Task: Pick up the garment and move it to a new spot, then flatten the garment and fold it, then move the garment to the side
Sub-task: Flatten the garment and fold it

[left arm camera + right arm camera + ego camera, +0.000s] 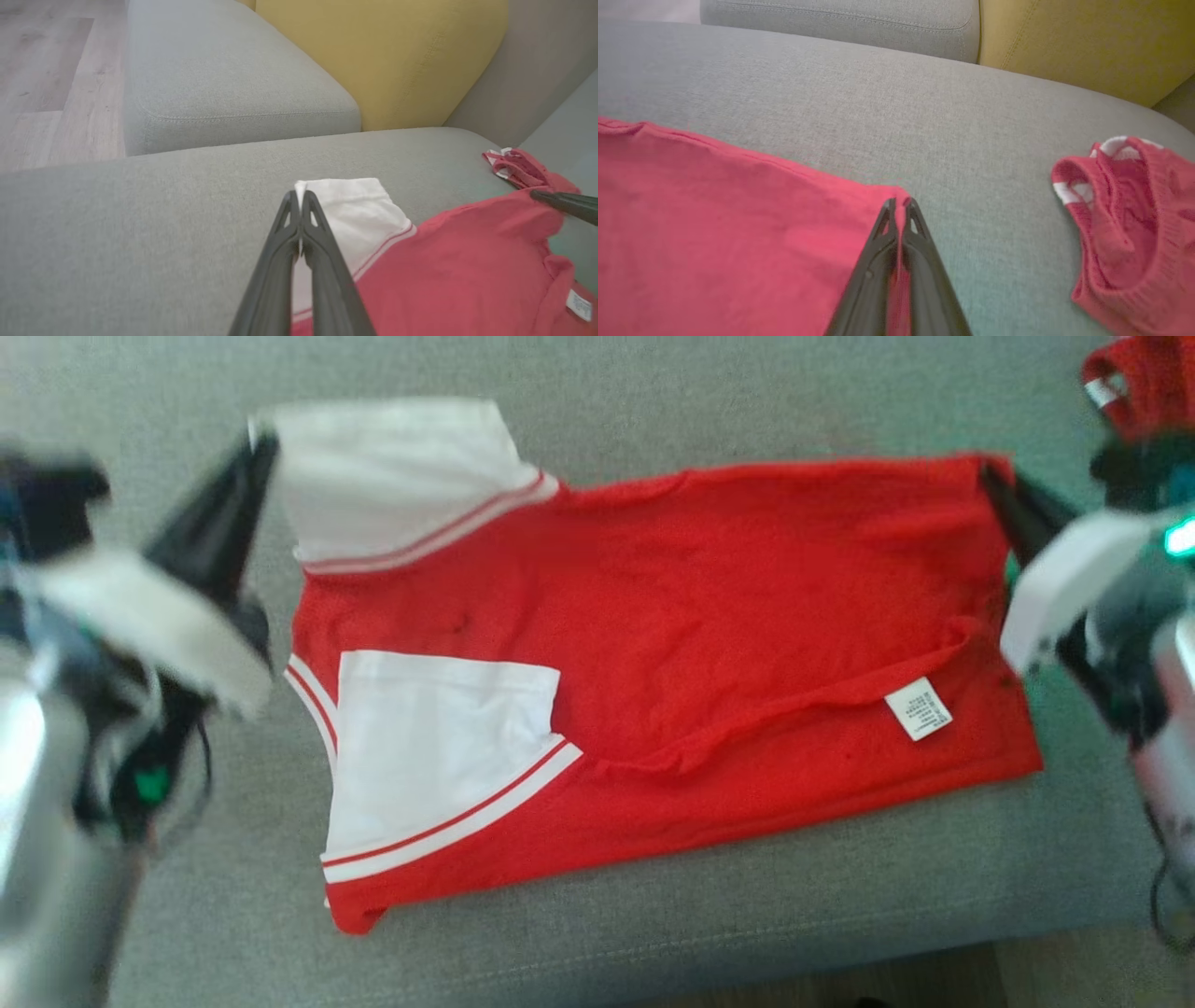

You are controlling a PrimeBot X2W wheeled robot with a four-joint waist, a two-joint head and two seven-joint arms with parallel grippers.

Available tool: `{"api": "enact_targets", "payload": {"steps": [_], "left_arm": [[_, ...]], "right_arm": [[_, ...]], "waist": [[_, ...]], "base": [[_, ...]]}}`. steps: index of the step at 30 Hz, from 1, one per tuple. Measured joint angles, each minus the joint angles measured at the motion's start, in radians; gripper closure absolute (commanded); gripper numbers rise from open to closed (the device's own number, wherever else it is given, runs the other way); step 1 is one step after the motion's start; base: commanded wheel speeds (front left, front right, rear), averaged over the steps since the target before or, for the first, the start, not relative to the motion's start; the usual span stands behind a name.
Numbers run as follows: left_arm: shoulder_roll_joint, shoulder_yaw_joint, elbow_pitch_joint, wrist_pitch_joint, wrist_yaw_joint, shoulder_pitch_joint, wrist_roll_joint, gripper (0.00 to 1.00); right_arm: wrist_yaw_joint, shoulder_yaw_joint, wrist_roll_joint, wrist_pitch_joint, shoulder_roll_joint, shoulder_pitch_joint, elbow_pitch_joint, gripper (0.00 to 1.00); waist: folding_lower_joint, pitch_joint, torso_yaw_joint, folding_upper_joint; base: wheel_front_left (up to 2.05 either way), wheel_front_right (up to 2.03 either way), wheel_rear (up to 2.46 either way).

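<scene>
The garment (709, 616) is a red shirt with white, red-striped sleeves, spread on a grey sofa seat (653, 933), with a white label near its right side. My left gripper (263, 437) is shut on the far white sleeve's corner (345, 205), seen pinched between the fingers in the left wrist view (299, 193). My right gripper (988, 471) is shut on the shirt's far right red corner (859, 205), with red cloth caught between its dark fingers (900, 201). The nearer white sleeve (439, 756) lies folded over the red body.
Another red knitted piece with white trim (1125, 224) lies crumpled to the right of the shirt (1144, 383). A yellow cushion (378, 56) and a second grey cushion (224, 79) stand behind. Wooden floor (42, 79) lies beyond the sofa's edge.
</scene>
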Motion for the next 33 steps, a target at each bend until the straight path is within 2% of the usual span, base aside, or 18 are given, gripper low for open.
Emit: {"api": "enact_targets", "payload": {"steps": [8, 14, 26, 33], "left_arm": [[0.0, 0.029, -0.26, -0.074, 0.106, 0.363, -0.011, 1.0], [-0.021, 0.021, -0.338, -0.117, 0.153, 0.549, -0.011, 1.0], [-0.075, -0.011, -0.326, -0.174, 0.158, 0.625, -0.026, 1.0], [-0.104, -0.039, -0.261, -0.186, 0.154, 0.66, -0.059, 1.0]], "right_arm": [[0.0, -0.123, -0.007, -0.02, 0.01, 0.242, -0.165, 1.0], [0.0, -0.202, -0.035, -0.006, 0.059, 0.371, -0.247, 1.0], [0.0, -0.304, -0.069, 0.029, 0.083, 0.462, -0.325, 1.0], [0.0, -0.333, -0.078, 0.044, 0.106, 0.518, -0.345, 1.0]], "waist": [[0.0, -0.074, 0.003, 0.0], [0.0, -0.09, 0.011, 0.0], [0.0, -0.096, 0.031, 0.0], [0.0, -0.1, 0.028, 0.0]], "base": [[0.0, 0.0, 0.0], [0.0, 0.0, 0.0], [0.0, 0.0, 0.0], [0.0, 0.0, 0.0]]}}
